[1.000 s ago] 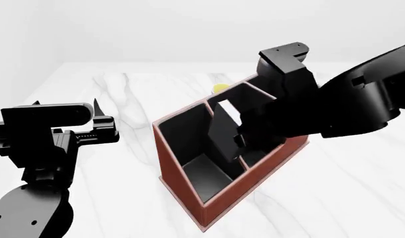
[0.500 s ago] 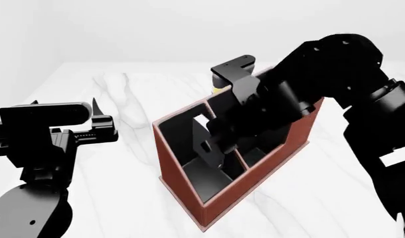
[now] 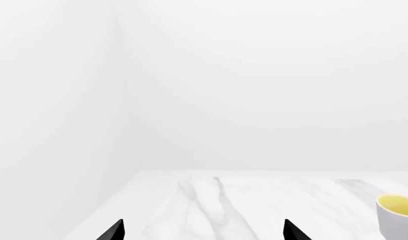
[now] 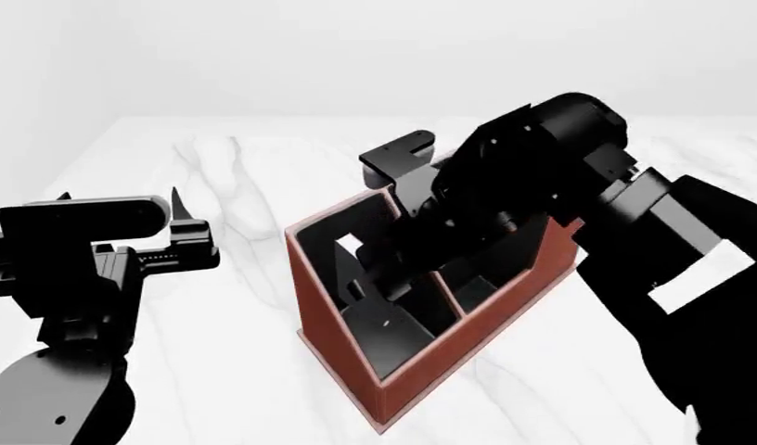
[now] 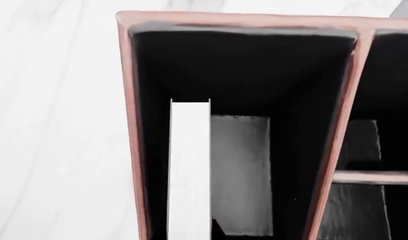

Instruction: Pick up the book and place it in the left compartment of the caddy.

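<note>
- My right pincer (image 4: 376,278) reaches down into the caddy (image 4: 478,329); I cannot tell whether its jaws are closed on anything.
- The one book (image 5: 189,165) stands on edge, white pages up, inside the left compartment (image 5: 241,75), close to its outer wall.
- My left pincer (image 3: 202,231) hovers spread wide and empty over the tabletop (image 4: 218,185), left of the caddy.
- I count one caddy, one book, and one white cup (image 3: 399,217) with yellow inside at the far side.

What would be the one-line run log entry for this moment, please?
phase: placing | book: inside left compartment of caddy | right gripper: over it, grip unclear | left gripper: open, idle
</note>
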You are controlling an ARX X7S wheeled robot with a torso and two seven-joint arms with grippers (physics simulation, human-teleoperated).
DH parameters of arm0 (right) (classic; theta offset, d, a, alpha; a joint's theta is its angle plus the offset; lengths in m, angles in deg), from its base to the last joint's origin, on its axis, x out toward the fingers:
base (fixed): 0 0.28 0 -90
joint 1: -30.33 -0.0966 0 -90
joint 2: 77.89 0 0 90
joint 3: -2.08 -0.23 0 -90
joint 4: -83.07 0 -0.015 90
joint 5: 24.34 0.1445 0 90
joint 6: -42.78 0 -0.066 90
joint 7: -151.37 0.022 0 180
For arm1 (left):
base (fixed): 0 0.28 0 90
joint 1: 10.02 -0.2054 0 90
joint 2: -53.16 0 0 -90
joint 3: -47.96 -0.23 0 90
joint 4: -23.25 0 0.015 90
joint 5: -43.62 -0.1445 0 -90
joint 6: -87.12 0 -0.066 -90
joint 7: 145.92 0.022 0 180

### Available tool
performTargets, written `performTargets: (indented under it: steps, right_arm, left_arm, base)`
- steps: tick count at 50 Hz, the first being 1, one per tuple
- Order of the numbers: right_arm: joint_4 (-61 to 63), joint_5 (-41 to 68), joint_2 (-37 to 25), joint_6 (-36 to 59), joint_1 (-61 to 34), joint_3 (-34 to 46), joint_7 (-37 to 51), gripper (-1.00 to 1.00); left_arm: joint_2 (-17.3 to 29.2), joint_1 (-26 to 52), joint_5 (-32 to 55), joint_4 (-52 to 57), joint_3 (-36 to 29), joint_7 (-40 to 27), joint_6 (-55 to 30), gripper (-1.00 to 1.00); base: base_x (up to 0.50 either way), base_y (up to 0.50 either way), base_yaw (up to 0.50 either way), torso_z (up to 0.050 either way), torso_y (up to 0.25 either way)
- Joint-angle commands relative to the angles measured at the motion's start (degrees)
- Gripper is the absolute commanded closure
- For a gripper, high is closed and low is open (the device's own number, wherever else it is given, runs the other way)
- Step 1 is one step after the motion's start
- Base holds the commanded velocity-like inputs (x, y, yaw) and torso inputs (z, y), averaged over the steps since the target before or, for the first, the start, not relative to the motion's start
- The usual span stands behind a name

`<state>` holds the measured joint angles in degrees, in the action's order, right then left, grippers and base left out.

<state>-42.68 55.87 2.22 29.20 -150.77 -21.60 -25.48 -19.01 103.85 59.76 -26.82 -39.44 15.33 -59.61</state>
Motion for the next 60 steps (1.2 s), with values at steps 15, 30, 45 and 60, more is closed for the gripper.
performTargets:
  steps: [15,30,45,60]
  right_arm:
    - [-8.9,-10.2,4.15,-9.28,1.62,3.25,-10.29,1.0]
    - [-14.68,-13.06,6.41,-13.0,3.05,5.79,-15.02,1.0]
    - [-20.78,-15.26,8.53,-17.19,4.63,7.47,-18.57,1.0]
    - [-18.99,-14.21,7.81,-16.19,4.89,7.43,-17.56,1.0]
  left_arm:
    - [-0.63,-0.39,0.34,1.04,2.2,1.18,-0.27,-1.0]
    - [-0.53,-0.93,0.47,0.59,2.06,1.0,0.62,-1.0]
    - [-0.33,-1.26,0.81,0.73,2.16,0.8,0.88,-1.0]
    - [-0.08,-0.89,1.24,1.05,2.19,0.47,0.35,-1.0]
  base:
    - [0.0,0.0,0.0,0.0,0.001]
    - [0.0,0.0,0.0,0.0,0.001]
    - [0.0,0.0,0.0,0.001,0.001]
    - [0.0,0.0,0.0,0.0,0.001]
